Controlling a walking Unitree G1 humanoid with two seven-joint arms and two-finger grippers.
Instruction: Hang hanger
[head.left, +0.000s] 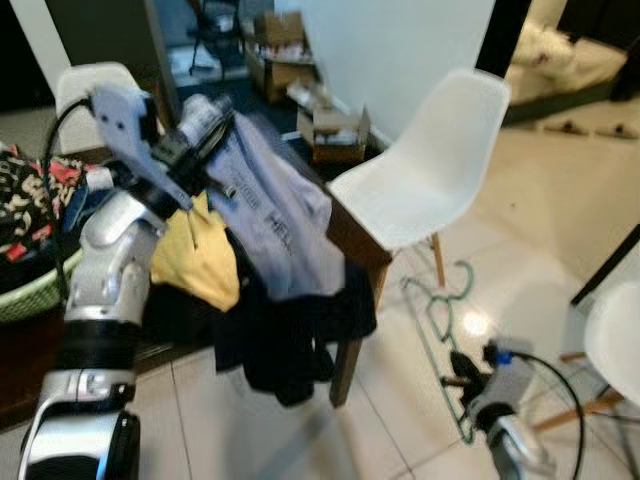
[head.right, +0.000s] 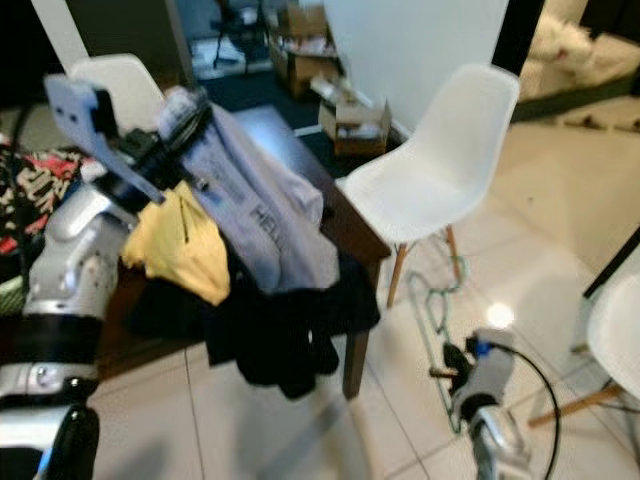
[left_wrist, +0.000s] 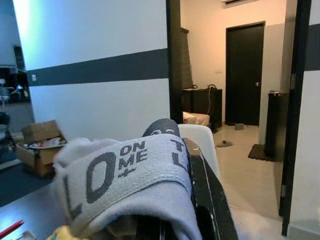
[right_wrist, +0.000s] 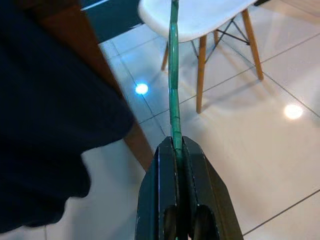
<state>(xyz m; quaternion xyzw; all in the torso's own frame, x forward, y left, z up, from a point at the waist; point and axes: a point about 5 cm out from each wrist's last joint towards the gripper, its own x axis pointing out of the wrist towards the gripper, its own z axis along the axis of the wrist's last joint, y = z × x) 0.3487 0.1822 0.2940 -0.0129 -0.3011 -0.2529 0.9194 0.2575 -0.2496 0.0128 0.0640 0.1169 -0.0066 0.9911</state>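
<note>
Right gripper (right_wrist: 176, 150) low over the tiled floor (head.left: 540, 270), jaws pinched tight on the green hanger (head.left: 437, 330), whose wire runs straight out from between them toward the white chair (head.left: 425, 175). Left gripper (head.left: 200, 135) up high, jaws clamped on the grey shirt (head.left: 275, 225) above the table (head.left: 355, 235). The left wrist view reads the shirt's lettering close; the head views reveal the hanger's hook.

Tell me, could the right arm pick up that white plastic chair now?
Probably not: the right end effector is shut on the thin green wire hanger, so it has no free grip for the white plastic chair.
</note>
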